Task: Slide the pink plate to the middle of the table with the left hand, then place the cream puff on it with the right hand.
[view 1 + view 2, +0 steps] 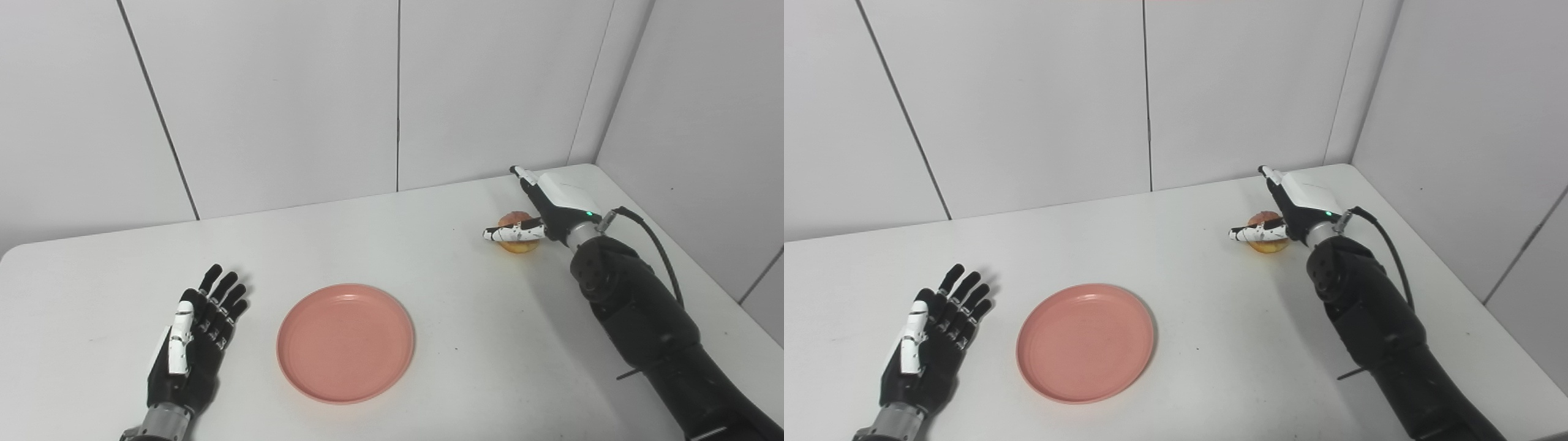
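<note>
- A white tabletop (392,245) is filling the lower part of both head views, with plain white wall panels behind it and a corner at the far right.
- The pink plate (345,342) is lying flat and empty near the middle of the tabletop, toward the near edge. Judging by its position, the sliding step looks finished, so the plate is waiting as the landing spot.
- The left hand (193,340) is resting just left of the plate, not touching it. Its fingers are spread apart and straight, holding nothing. It appears to be parked there to leave the plate clear for the other arm.
- The cream puff (519,233), a small golden pastry, is sitting on the tabletop at the far right, well apart from the plate.
- The right hand (542,211) is reaching out over the cream puff, with its black forearm coming in from the lower right corner.
- The thumb is lying across the near side of the pastry while the other fingers are extending past its far side, so the puff is sitting between them. This looks like the setup for a pinch from both sides.
- The fingers are not visibly closed on the puff, and it seems to be resting on the tabletop, so the hand reads as open and nothing as held; actual contact is hard to judge.
- A soft pastry will likely need a gentle squeeze, then a lift and a carry leftward to the plate.
</note>
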